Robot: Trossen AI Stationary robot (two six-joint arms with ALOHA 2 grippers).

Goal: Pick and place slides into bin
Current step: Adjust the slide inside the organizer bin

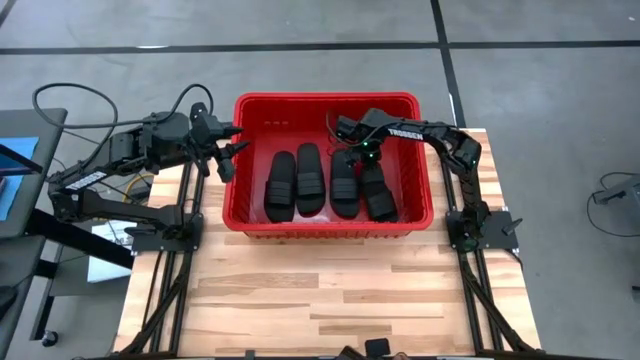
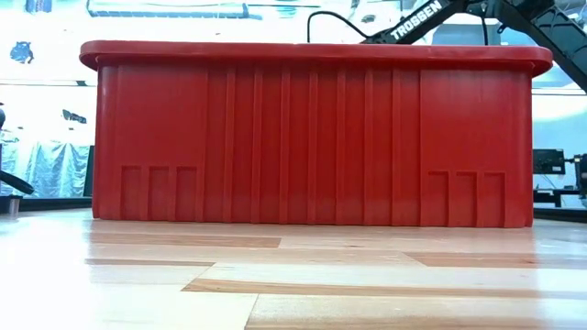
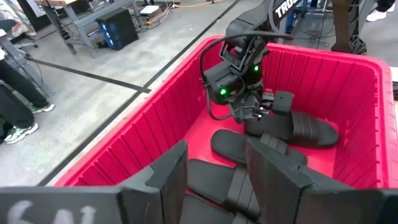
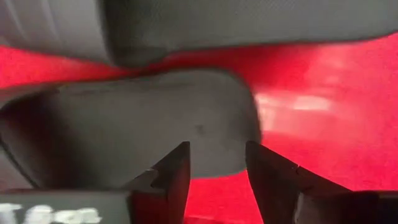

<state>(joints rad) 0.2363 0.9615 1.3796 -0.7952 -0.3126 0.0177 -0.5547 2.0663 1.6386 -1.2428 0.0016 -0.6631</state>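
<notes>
My overhead camera looks straight down; my low one faces the bin (image 2: 312, 137) wall up close. My wrist cameras peer inside it, the right very near.

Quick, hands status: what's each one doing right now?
Left hand: open, empty, at the bin's left rim.
Right hand: open, holding nothing, low inside the bin just over a slide.

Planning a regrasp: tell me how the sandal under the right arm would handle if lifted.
The sandal is probably light and somewhat bendy, being a thin flat sole. Its wide strap looks easy to pinch. Lying flat in the bin, it shouldn't roll.
</notes>
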